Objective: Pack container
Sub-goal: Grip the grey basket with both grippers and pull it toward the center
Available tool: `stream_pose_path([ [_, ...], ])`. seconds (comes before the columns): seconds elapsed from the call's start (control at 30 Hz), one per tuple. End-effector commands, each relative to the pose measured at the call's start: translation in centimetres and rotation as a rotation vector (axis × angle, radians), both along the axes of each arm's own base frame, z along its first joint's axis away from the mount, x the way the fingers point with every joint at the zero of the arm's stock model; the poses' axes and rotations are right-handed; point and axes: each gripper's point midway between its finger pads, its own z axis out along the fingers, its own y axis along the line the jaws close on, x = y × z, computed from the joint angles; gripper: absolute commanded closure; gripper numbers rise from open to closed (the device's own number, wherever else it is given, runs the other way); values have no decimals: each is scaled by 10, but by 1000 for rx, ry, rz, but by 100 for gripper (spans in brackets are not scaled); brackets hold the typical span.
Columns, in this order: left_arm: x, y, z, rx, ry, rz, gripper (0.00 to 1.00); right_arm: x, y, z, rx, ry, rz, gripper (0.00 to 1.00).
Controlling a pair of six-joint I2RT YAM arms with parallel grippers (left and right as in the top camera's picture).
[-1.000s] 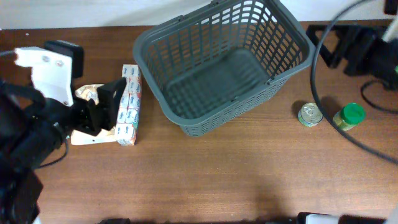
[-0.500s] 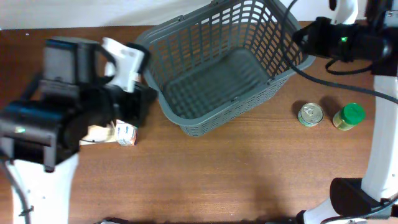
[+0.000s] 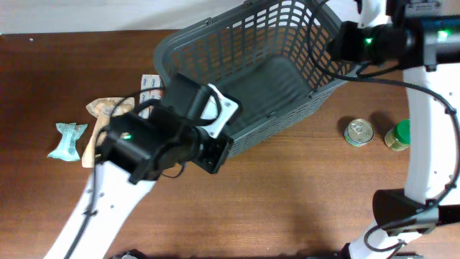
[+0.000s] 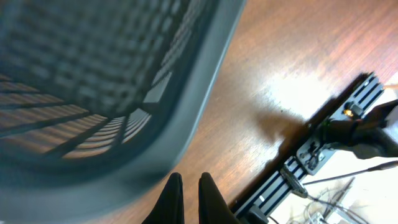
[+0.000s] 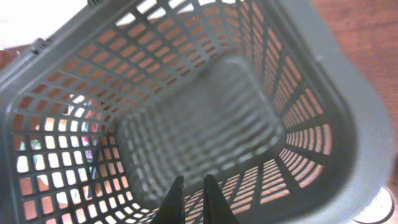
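Note:
The container (image 3: 287,36), a large dark grey lattice basket, stands at the back middle of the table with nothing showing inside. My left arm (image 3: 162,140) reaches across its front left corner. In the left wrist view the left gripper (image 4: 186,177) is shut and empty, just off the blurred basket rim (image 4: 186,118) above bare wood. My right arm (image 3: 370,39) hangs over the basket's right rim. The right gripper (image 5: 190,179) is shut on nothing and points down into the basket (image 5: 199,124).
Left of the basket lie a blue-and-white box (image 3: 149,88), a tan packet (image 3: 108,108) and a teal wrapper (image 3: 68,138). A small tin can (image 3: 358,132) and a green-lidded jar (image 3: 399,134) stand to the right. A black rail (image 4: 323,143) runs along the table's edge.
My left arm swung from the items on the left to the basket's front left corner. The right arm came in over the right rim. Both grippers closed.

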Motion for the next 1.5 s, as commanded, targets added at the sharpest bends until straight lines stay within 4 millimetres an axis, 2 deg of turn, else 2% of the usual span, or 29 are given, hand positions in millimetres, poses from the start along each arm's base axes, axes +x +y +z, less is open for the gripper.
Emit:
stream_pose_path([
  [0.0, -9, -14, -22, -21, 48, -37, 98, 9, 7, -21, -28, 45, 20, 96],
  [0.13, -13, -25, -42, -16, 62, -62, 98, 18, 7, -41, -31, 93, 19, 96],
  [0.33, -6, -30, -48, -14, 30, -52, 98, 21, 3, -55, -57, 130, 6, 96],
  [0.57, 9, -18, -50, 54, -40, -1, 98, 6, -20, -68, -178, 210, -55, 96],
  [0.87, 16, -18, -56, 80, -48, 11, 98, -7, -26, -74, -218, 258, -42, 96],
  [1.0, 18, -17, -58, 93, -52, 13, 98, -10, -36, -76, -269, 275, -64, 96],
  [1.2, 29, -3, -59, 149, -91, 63, 98, -19, -42, -79, -304, 312, -74, 96],
  [1.37, 47, 21, -59, 160, -94, 142, 98, -23, -41, -81, -298, 330, -68, 96],
  [1.47, 61, 37, -58, 169, -112, 169, 98, -25, -34, -81, -259, 337, -49, 96],
])
